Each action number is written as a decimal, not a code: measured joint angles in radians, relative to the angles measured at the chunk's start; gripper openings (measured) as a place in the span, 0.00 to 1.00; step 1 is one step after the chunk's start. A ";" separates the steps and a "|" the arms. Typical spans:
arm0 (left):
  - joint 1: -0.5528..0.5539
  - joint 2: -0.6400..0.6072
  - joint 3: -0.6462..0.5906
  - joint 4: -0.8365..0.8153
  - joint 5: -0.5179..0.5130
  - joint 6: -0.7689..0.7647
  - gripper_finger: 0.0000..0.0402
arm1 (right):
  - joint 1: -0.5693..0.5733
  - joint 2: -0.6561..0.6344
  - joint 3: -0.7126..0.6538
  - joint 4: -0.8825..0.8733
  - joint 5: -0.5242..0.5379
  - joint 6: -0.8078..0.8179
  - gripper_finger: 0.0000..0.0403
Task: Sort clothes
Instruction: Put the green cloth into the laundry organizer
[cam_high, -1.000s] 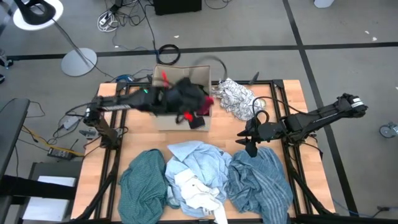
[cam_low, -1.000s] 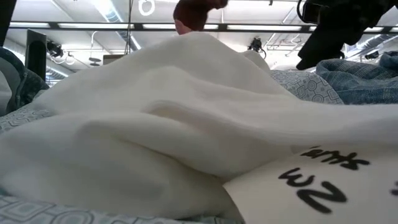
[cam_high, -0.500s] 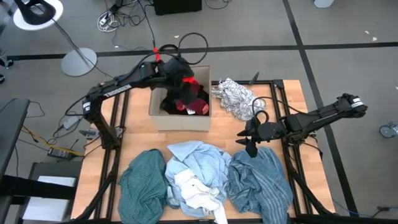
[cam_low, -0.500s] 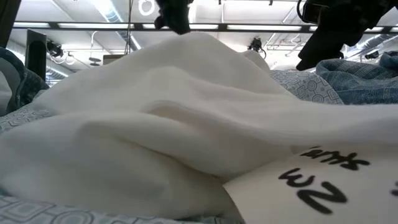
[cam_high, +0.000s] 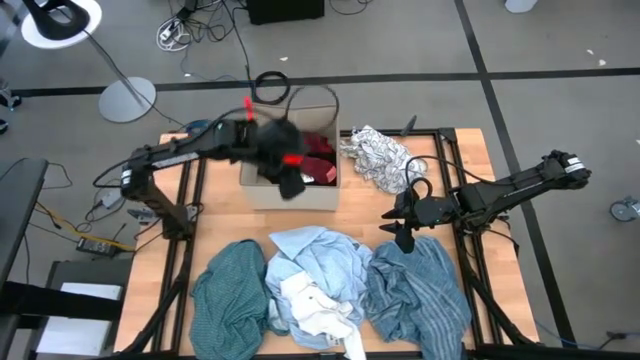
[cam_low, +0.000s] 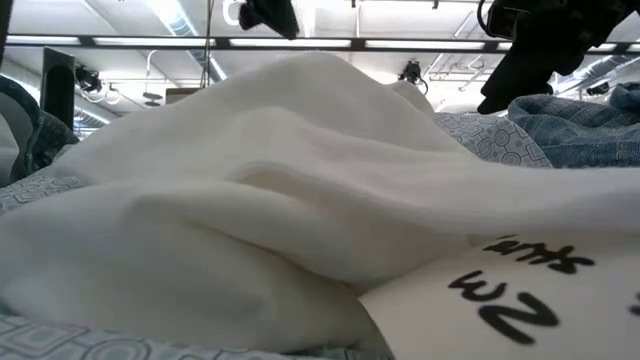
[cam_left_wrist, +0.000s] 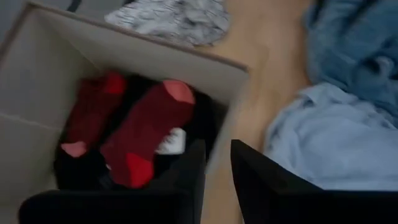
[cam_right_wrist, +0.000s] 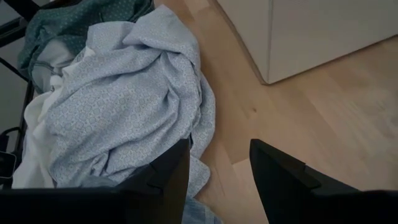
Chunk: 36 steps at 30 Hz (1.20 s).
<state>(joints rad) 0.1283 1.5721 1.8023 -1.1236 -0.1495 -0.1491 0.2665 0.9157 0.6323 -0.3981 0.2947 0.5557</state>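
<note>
Left gripper (cam_left_wrist: 214, 168), fingers narrowly parted and empty, hangs over the cardboard box (cam_left_wrist: 37, 81), red garments (cam_left_wrist: 146, 134) directly beneath inside, apparently sorted; right gripper (cam_right_wrist: 217, 165), open, empty, waits near light blue garment (cam_right_wrist: 124, 99).

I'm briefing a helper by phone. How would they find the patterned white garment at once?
Start at the tan cardboard box on the table's far side. Right beside it, toward the right arm's side, a crumpled white garment with black pattern lies alone on bare wood. Every other loose garment is heaped along the near edge.
</note>
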 joint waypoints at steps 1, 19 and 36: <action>-0.028 -0.024 -0.032 0.010 -0.017 -0.021 0.21 | 0.000 0.000 0.000 0.000 0.000 -0.004 0.42; -0.565 -0.334 -0.621 0.106 -0.278 -0.789 0.21 | 0.000 0.000 0.000 0.006 0.000 -0.010 0.42; -0.850 -0.329 -0.958 0.169 -0.324 -1.486 0.21 | 0.000 0.000 0.001 0.005 0.005 -0.012 0.42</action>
<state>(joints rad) -0.7218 1.2427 0.8440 -0.9544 -0.4732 -1.6354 0.2665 0.9161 0.6331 -0.3931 0.2995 0.5434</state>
